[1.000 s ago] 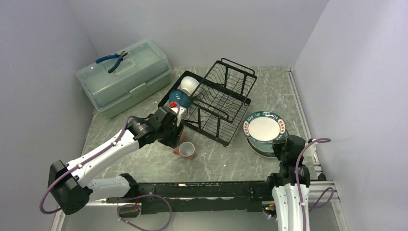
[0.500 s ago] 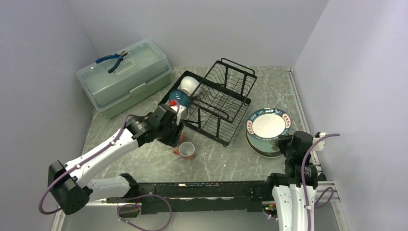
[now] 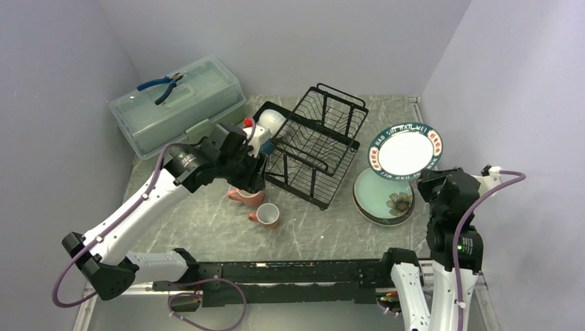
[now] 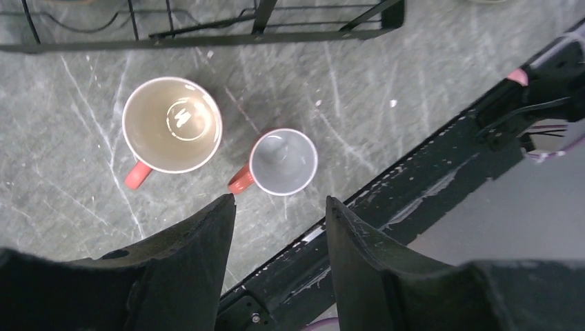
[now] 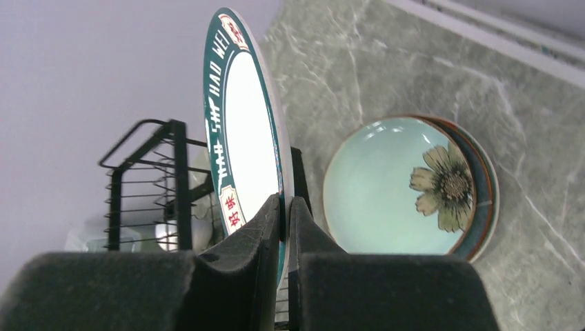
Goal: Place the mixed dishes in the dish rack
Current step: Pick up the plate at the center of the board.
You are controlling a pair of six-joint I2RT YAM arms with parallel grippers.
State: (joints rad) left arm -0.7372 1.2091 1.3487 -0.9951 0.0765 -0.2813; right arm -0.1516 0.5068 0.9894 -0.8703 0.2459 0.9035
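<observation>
A: State of the right gripper (image 5: 284,207)?
B: Pinching the lower rim of the white plate with teal lettered rim (image 5: 245,131). The plate is tilted, up off the table (image 3: 324,221), above the plate stack at the right.

A: What's in the stack?
B: The pale green floral plate (image 3: 386,200) is on top, face up. There are darker rims under it, can't tell how many. The stack sits right of the dish rack (image 3: 317,141), near but apart.

A: And the left gripper (image 4: 279,203)?
B: Fingers spread, nothing between them. It hovers over two pink mugs.

A: Where are the mugs?
B: The wide mug (image 4: 172,124) has a tan inside, the small mug (image 4: 283,162) a grey inside. Both are upright on the table, just beside each other and not touching. They're just near of the rack's near-left side, with the small mug nearer.

A: Anything in the rack?
B: A white bowl (image 3: 271,122) at its left end, tipped on its side. The arm hides what's next to it.

A: Other stuff?
B: A pale green lidded box (image 3: 179,110) at the far left, with blue-handled pliers (image 3: 160,86) lying on the lid.
</observation>
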